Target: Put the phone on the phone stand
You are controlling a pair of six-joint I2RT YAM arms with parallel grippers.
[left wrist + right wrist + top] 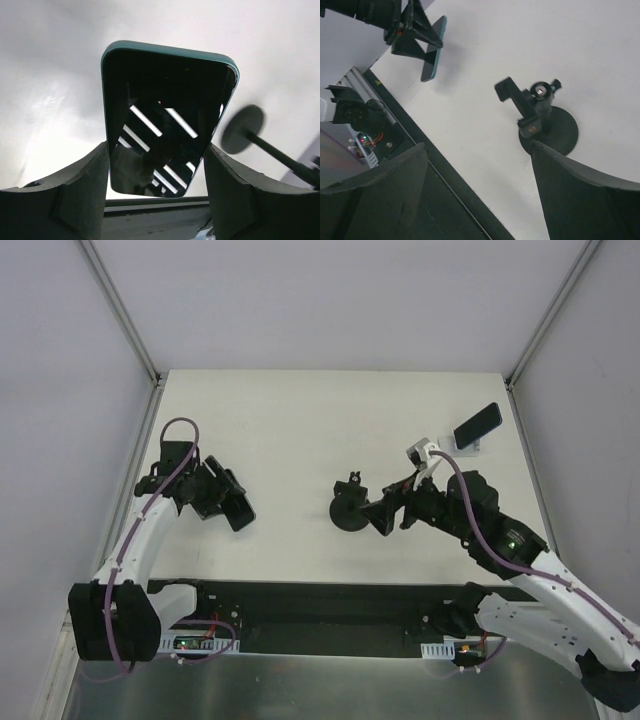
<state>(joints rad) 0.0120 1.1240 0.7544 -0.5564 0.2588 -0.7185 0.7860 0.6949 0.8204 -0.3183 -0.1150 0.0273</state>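
The phone (165, 110) is a slim dark slab with a teal edge and a glossy screen. My left gripper (156, 145) is shut on its lower end, a finger on each long side. In the top view the left gripper (222, 498) holds the phone (238, 510) at the table's left. It also shows in the right wrist view (432, 50), lifted off the table. The small silver-white phone stand (468, 447) is at the back right, and a second dark slab (477, 423) leans on it. My right gripper (385, 515) is open and empty (477, 145).
A black round-based pole stand with a clamp top (350, 510) stands mid-table, just left of my right gripper; it shows in the right wrist view (547, 125) and the left wrist view (243, 129). White walls close in the table (300, 440). A black strip runs along the near edge (320, 605).
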